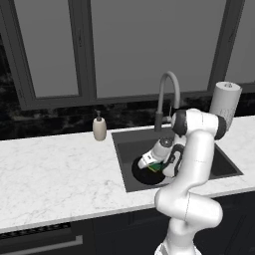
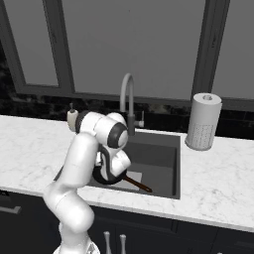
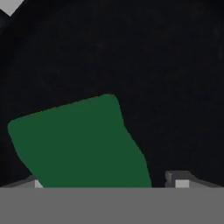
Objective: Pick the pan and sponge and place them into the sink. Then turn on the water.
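The black pan (image 1: 141,175) lies on the bottom of the sink (image 1: 124,144), at its left front; its brown handle (image 2: 139,185) points right. My gripper (image 1: 152,166) reaches down into the basin right over the pan, and the green-topped sponge (image 1: 158,167) sits at its tips. In the hand view the sponge (image 3: 78,144) lies on the dark pan (image 3: 157,65) between my fingertips (image 3: 179,180), with a gap showing between its right edge and the right tip. The gripper (image 3: 109,183) stands open. No water runs from the grey gooseneck faucet (image 1: 167,89).
A beige soap dispenser (image 1: 99,128) stands on the marble counter left of the sink. A white paper-towel roll (image 1: 225,102) stands to the right, behind the basin's corner. The faucet (image 2: 127,94) rises at the sink's back edge, under the window. My arm's elbow is raised high above the sink.
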Motion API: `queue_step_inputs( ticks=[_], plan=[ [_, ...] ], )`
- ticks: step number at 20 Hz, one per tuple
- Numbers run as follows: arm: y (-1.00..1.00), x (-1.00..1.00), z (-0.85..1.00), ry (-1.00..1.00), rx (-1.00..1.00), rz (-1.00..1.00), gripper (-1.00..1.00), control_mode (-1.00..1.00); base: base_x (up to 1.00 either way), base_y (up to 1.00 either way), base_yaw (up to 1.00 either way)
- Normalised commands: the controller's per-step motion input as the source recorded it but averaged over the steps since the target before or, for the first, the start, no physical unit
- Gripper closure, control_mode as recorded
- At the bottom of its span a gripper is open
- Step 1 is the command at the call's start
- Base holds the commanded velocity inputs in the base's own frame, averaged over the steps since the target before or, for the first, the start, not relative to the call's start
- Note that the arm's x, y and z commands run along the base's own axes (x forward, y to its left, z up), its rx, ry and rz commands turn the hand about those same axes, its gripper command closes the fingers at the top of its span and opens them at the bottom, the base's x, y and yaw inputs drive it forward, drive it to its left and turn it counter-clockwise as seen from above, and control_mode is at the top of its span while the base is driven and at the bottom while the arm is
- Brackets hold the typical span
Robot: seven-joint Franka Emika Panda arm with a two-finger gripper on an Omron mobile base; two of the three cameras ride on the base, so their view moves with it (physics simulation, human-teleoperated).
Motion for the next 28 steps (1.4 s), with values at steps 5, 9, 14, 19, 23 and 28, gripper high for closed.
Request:
queue_step_inputs(
  ticks=[5,9,14,19,23,28],
  plan=[
    [0.09,-0.12,0.39,-0.14,0.0,0.0,-1.0,-1.0,0.0,0.0,0.0],
    [0.0,-0.37,0.92,-0.14,-0.03,0.0,-1.0,-1.0,0.0,0.0,0.0],
    [0.12,-0.73,0.97,-0.16,-0.05,0.0,-1.0,-1.0,0.0,0.0,0.0],
    [0.59,-0.59,0.78,-0.18,-0.13,0.0,-1.0,-1.0,0.0,0.0,0.0],
    [0.86,-0.36,0.75,-0.15,-0.15,-0.03,-1.0,-1.0,0.0,0.0,0.0],
    [0.61,-0.29,0.9,-0.04,-0.09,-0.05,-1.0,-1.0,0.0,0.0,0.0]
  ],
)
